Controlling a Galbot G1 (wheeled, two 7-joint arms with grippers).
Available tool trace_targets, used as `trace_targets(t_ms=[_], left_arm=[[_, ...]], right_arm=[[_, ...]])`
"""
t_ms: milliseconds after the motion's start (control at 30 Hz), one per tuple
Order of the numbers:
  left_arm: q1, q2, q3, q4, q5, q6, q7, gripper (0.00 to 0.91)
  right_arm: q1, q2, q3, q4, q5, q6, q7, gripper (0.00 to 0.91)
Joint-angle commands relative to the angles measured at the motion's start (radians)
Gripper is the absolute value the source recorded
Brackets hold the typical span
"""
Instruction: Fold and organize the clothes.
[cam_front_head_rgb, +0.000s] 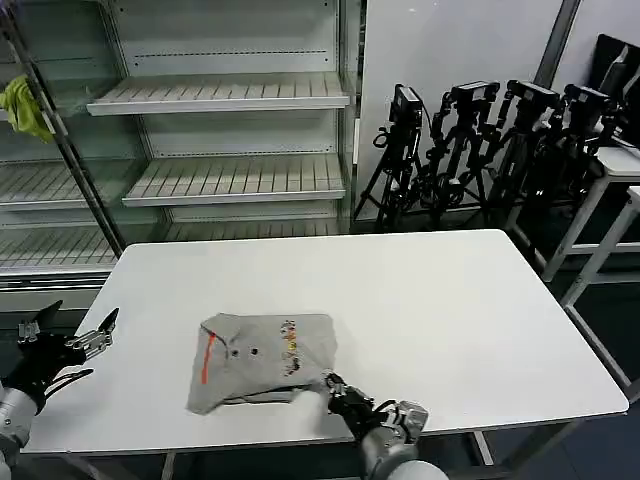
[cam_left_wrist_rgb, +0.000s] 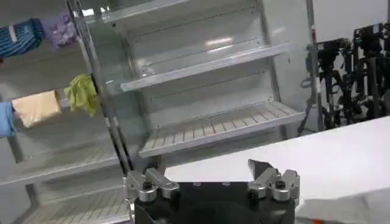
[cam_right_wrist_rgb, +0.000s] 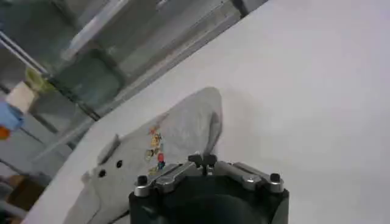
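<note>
The clothes are one light grey T-shirt (cam_front_head_rgb: 262, 360) lying folded into a compact rectangle on the front left of the white table (cam_front_head_rgb: 450, 320). Its multicolour print and orange-red neck trim face up. My right gripper (cam_front_head_rgb: 333, 388) sits low at the shirt's front right corner, fingers shut on the edge of the cloth. In the right wrist view the T-shirt (cam_right_wrist_rgb: 164, 140) runs straight into the closed tips of the right gripper (cam_right_wrist_rgb: 203, 160). Off the table's left edge my left gripper (cam_front_head_rgb: 70, 325) hangs open and holds nothing. The left gripper (cam_left_wrist_rgb: 210, 176) faces the shelves.
Empty metal shelves (cam_front_head_rgb: 230, 95) stand behind the table, with a yellow-green rag (cam_front_head_rgb: 25, 105) hanging at the far left. A row of black tripods (cam_front_head_rgb: 480, 140) stands at the back right. The table's right half and back are bare.
</note>
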Motion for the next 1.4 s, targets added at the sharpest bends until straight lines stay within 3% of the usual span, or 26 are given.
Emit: trace_targets(t_ms=[33,367,933,967,1000,1100,1400], left_arm=[[-0.065,0.007,0.076,0.028,0.001,-0.004,0.002,0.907],[-0.125,0.021,0.138,0.07,0.0,-0.01,0.005,0.907],[-0.135,0.015,0.144,0.073,0.004,-0.013,0.006,0.907],[-0.135,0.015,0.144,0.071,0.003,-0.013,0.006,0.907],[-0.133,0.013,0.143,0.068,0.003,-0.012,0.005,0.907],[-0.126,0.01,0.141,0.054,-0.002,-0.011,0.004,0.907],[-0.129,-0.019,0.182,0.014,-0.017,-0.019,0.001,0.907]], right_arm=[[-0.048,-0.152,0.129,0.035,0.003,-0.005,0.016,0.0],[-0.09,-0.182,0.173,0.092,0.01,-0.036,0.065,0.0],[-0.105,-0.202,0.152,0.127,0.008,-0.084,0.078,0.0],[-0.107,-0.203,0.152,0.13,0.005,-0.087,0.079,0.423],[-0.111,-0.208,0.153,0.137,-0.01,-0.097,0.08,0.907],[-0.118,-0.225,0.162,0.157,-0.058,-0.103,0.062,0.907],[-0.176,-0.336,0.227,0.26,-0.164,-0.167,0.09,0.907]])
